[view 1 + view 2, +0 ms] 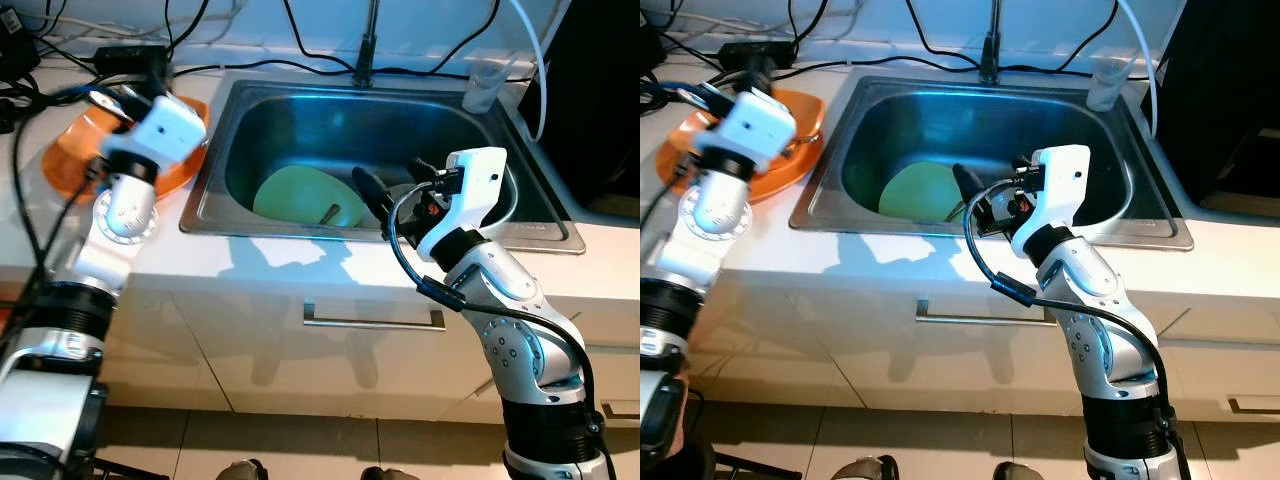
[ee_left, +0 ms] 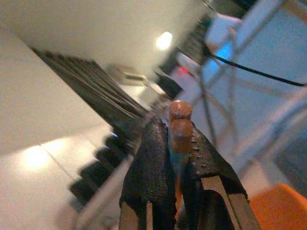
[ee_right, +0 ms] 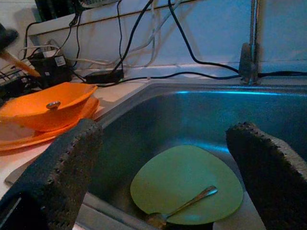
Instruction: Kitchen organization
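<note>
From the left eye view, a stainless steel sink (image 1: 240, 150) is set into a pale counter (image 1: 300, 262), and a flat light green plate (image 1: 300, 192) lies on the sink floor at its near left, with a metal spoon (image 1: 329, 213) resting across the plate's near edge. The right gripper (image 1: 372, 205) hangs over the near rim of the sink, just right of the plate; its white wrist housing hides the sink floor behind it, and both black fingers can be made out here. On the counter left of the sink sit stacked orange plastic dishes (image 1: 75, 150), largely covered by the left arm, whose gripper end shows in front of black cables (image 1: 60, 60) at the left. A clear plastic cup (image 1: 484, 85) stands at the far right corner of the sink, beside the base of the tap (image 1: 366, 62), whose upper part is cut off. The right eye view gives the same layout, with a drawer handle (image 1: 962, 317) below the counter edge. In the left wrist view, the left gripper (image 2: 176, 158) is clenched on a thin brown wooden stick (image 2: 179, 125) with a rounded tip protruding past the fingers (image 2: 152, 158); the background is blurred, with a corner of orange at the near edge. In the right wrist view, the right gripper's fingers (image 3: 72, 163) stand wide apart and released, framing the green plate and spoon below; a small metal object, too small to identify, sits in the orange dishes.
</note>
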You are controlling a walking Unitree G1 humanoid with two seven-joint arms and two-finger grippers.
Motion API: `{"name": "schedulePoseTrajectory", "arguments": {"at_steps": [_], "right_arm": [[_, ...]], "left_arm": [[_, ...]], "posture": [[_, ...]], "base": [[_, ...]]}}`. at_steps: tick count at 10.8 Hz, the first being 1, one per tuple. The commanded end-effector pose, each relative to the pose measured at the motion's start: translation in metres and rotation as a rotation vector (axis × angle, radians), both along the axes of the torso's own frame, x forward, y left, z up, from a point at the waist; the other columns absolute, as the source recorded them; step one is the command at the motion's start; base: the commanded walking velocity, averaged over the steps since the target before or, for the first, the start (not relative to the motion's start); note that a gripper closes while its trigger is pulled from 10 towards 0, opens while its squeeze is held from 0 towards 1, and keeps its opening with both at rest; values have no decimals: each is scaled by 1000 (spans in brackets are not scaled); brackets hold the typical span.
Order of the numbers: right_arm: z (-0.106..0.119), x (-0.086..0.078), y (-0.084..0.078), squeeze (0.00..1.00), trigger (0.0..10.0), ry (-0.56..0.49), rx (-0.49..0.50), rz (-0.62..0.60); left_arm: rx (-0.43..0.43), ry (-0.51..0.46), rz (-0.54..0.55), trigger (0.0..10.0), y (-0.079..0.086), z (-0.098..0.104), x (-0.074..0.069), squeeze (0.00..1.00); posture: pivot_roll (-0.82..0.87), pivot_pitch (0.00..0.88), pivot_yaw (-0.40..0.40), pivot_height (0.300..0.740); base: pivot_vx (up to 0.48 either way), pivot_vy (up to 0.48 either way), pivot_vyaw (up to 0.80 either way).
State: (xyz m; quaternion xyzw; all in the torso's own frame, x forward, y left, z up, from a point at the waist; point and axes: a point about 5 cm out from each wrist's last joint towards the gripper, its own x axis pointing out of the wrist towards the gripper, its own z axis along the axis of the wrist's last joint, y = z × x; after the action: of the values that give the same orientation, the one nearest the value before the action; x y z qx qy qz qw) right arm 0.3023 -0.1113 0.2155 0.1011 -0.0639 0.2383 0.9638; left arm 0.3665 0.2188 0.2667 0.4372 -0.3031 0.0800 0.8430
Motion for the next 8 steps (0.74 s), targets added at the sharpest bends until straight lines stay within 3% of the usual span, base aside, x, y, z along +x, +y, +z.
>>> {"name": "schedulePoseTrajectory", "arguments": {"at_steps": [1, 3, 4, 5, 6, 7, 8], "right_arm": [[4, 1, -3, 376, 10000, -23, -1, -18], [4, 1, -2, 361, 10000, -24, -3, -15], [4, 1, -3, 349, 10000, -26, -4, -18], [4, 1, -3, 345, 10000, -28, -4, -20], [5, 1, -3, 341, 10000, -30, -3, -20], [5, 1, -3, 353, 10000, -30, -3, -20], [5, 1, -4, 835, 10000, -31, 4, -20]], "left_arm": [[10, -78, 10, 0, 1, 14, -5, 0], [-12, -121, -20, 0, -6, 27, -7, 0], [-81, -132, -57, 0, -11, 33, -8, 0], [-188, -120, -121, 0, -16, 37, -7, 0], [-476, -36, -306, 0, -33, 36, -4, 0], [-623, 25, -412, 0, -42, 33, -2, 0], [-788, 81, -523, 0, -53, 28, -1, 0]], "posture": [[-85, 83, -10, 740], [-86, 83, -10, 740], [-85, 83, -11, 740], [-86, 84, -10, 740], [-85, 84, -12, 740], [-86, 85, -12, 740], [-88, 87, -13, 740]], "base": [[0, 0, 0], [0, 0, 0], [0, 0, 0], [0, 0, 0], [0, 0, 0], [0, 0, 0], [0, 0, 0]]}}
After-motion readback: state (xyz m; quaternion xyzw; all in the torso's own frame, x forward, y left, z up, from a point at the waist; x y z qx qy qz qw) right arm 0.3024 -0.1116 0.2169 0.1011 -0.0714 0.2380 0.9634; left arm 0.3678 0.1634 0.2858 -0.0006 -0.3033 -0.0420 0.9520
